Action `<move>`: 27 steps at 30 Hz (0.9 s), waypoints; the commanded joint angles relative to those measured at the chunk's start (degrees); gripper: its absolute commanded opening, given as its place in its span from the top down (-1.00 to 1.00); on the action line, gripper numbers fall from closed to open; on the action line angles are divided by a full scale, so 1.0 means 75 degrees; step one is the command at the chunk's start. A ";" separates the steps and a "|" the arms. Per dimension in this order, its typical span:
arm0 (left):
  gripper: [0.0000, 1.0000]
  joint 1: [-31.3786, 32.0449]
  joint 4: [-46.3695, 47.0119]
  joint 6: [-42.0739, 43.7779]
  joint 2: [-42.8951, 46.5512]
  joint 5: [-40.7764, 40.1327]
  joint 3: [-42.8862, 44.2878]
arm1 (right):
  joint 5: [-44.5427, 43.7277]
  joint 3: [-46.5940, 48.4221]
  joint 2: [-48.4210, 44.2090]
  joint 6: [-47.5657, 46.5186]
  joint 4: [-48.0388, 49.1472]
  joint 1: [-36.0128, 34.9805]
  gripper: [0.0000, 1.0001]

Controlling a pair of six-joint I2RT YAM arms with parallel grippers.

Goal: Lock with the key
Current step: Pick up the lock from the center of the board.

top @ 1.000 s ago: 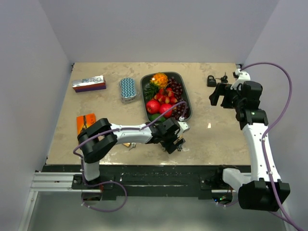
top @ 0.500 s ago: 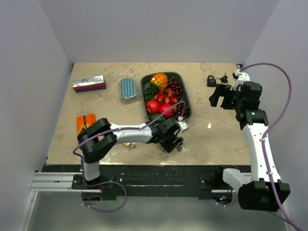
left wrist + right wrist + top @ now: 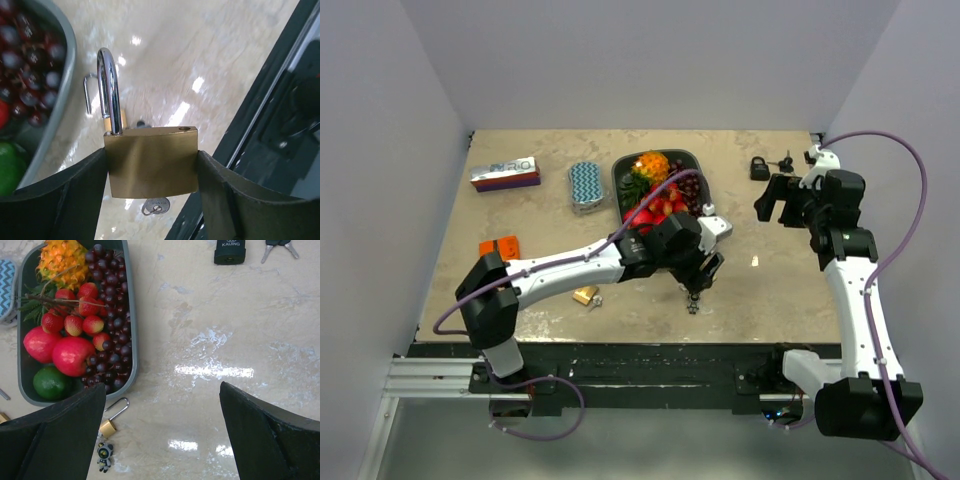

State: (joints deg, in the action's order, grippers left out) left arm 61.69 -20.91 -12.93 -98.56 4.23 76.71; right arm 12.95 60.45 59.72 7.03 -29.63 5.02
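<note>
My left gripper (image 3: 152, 175) is shut on a large brass padlock (image 3: 150, 160) and holds it above the table. Its steel shackle (image 3: 109, 85) stands open on one side. A silver key (image 3: 155, 206) shows just under the padlock body. In the top view the left gripper (image 3: 705, 265) hovers in front of the fruit tray, and the padlock is hidden beneath it. My right gripper (image 3: 775, 205) is open and empty at the right, high above the table; in its wrist view (image 3: 162, 430) nothing lies between the jaws.
A grey fruit tray (image 3: 705, 205) stands mid-table. A small long-shackled padlock (image 3: 107, 426) and an astronaut keychain (image 3: 104, 456) lie by its near corner. A black padlock (image 3: 759, 167) and keys (image 3: 785, 160) lie far right. Another brass padlock (image 3: 585, 295), an orange box (image 3: 500, 247).
My left arm has risen from the table's front and swung right and farther in, carrying the brass padlock. The orange box is more covered. The right arm has not moved.
</note>
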 commanded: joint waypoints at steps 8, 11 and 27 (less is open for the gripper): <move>1.00 -0.1616 0.0314 -0.2154 -0.0638 0.0105 0.4007 | 0.0522 0.0098 -0.0650 0.0504 0.0562 0.0046 -0.98; 1.00 -0.1768 0.0478 -0.2447 -0.0849 -0.0199 0.4582 | 0.1528 -0.0347 -0.1013 0.0574 0.0844 0.0046 -0.94; 1.00 -0.2085 0.0631 -0.4627 -0.1237 -0.0330 0.5335 | 0.1673 -0.2177 -0.1566 0.3212 0.5661 -0.1089 -0.86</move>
State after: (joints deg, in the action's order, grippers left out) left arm 46.65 -22.44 -42.50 -109.25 1.15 112.95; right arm 27.59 42.17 45.95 27.83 1.96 0.60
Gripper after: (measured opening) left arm 0.711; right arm 0.930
